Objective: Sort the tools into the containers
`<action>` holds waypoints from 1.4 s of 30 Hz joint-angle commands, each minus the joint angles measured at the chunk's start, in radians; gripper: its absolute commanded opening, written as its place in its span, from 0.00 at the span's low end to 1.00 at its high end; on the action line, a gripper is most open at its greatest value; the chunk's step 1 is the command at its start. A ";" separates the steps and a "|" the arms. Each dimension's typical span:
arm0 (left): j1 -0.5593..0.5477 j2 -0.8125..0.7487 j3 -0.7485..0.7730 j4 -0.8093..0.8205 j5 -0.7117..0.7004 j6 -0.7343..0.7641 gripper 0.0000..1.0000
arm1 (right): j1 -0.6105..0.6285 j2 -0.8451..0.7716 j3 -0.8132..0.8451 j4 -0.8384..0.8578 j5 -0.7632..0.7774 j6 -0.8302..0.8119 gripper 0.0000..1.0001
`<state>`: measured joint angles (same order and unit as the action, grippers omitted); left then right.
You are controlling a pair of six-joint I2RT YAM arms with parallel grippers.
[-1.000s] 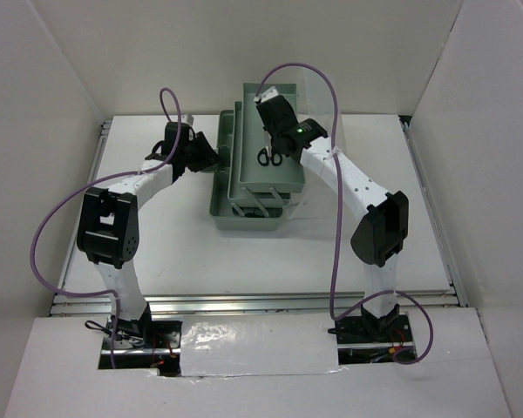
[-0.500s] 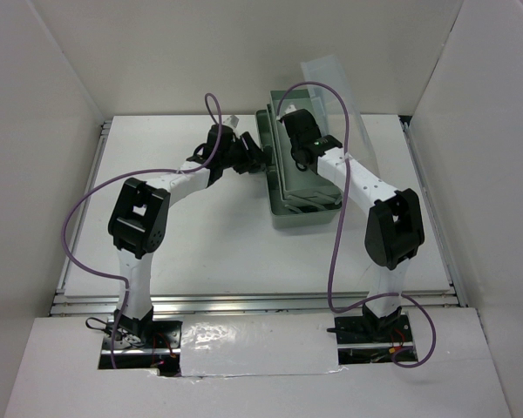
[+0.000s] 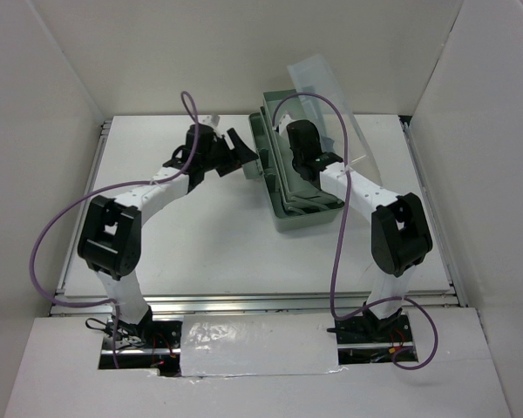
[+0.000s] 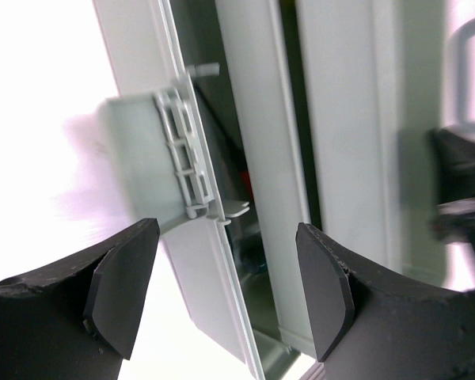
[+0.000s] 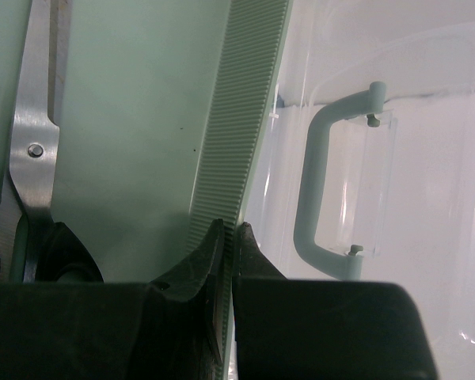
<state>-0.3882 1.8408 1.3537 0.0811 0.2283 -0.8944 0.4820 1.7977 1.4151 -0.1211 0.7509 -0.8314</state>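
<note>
The sage-green toolbox (image 3: pixel 307 223) no longer lies splayed in the middle of the bench (image 3: pixel 200 244). It has slid to the right and its trays have folded in over the base, with the clear lid (image 3: pixel 321 80) now tipped up behind it. The left end effector (image 4: pixel 222 277) has just let its jaws swing wide and stands off the box's left side; a ribbed latch piece (image 4: pixel 186 154) shows in the gap between its fingers, touched by neither. The right end effector (image 5: pixel 229 237) is pinched shut against the ridged rim of a tray. Whether it nips that rim or merely presses on it, I cannot tell. To my eye the sorting looks finished and the box is being closed up. The scissors (image 5: pixel 32 150) lie in the tray beside that rim, only their blades, pivot and part of the black handles showing. The other tools are buried under the folded trays. A smear of red in the dark slot on the left wrist view may be a handle, but it is too blurred to name.
</note>
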 commanded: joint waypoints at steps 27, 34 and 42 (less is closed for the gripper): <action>0.147 0.273 0.462 0.456 0.361 -0.359 0.69 | 0.119 -0.034 -0.073 0.224 -0.008 -0.172 0.31; 0.103 0.331 0.504 0.552 0.358 -0.414 0.70 | 0.132 -0.026 -0.062 0.199 -0.002 -0.163 0.32; 0.068 0.414 0.568 0.595 0.332 -0.437 0.63 | 0.147 -0.024 -0.061 0.187 0.001 -0.160 0.32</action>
<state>-0.3191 2.2208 1.8717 0.5861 0.5667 -1.3106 0.6136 1.7901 1.3460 0.0132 0.7368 -0.9928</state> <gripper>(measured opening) 0.643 0.317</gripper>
